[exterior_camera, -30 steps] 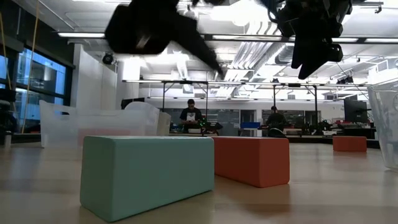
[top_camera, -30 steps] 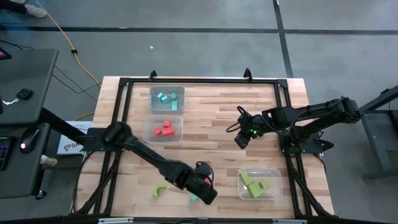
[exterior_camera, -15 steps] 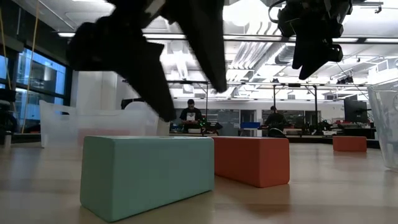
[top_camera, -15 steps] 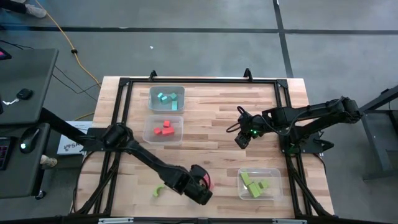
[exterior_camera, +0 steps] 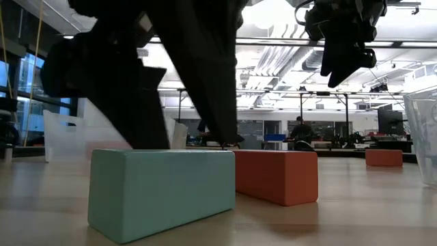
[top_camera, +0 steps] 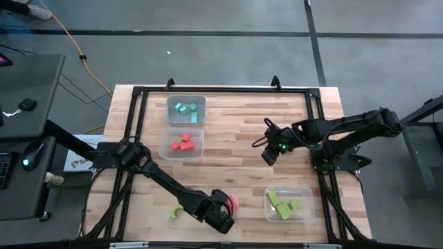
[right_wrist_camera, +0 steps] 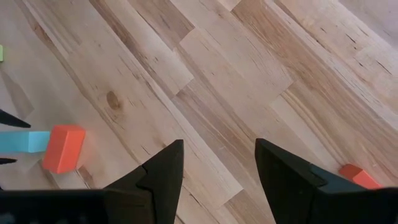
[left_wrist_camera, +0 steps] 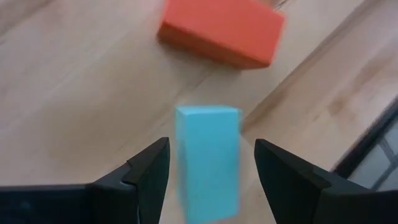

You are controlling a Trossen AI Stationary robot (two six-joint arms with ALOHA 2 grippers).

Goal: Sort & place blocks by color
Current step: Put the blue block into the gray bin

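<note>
Blocks lie at the near edge of the table (top_camera: 235,138): a cyan block (left_wrist_camera: 208,158) sits between the spread fingers of the left gripper (left_wrist_camera: 210,171), not yet pinched, with a red block (left_wrist_camera: 221,31) just beyond it. A green arch (top_camera: 177,212) lies nearby. The right gripper (top_camera: 268,153) hovers over the table's middle, fingers apart, holding nothing.

No lettering can be made out from here. A white sheet (top_camera: 77,160) under the wooden table's left edge carries dark print, but it is too small and half hidden to read. The blocks and bins show no labels.
</note>
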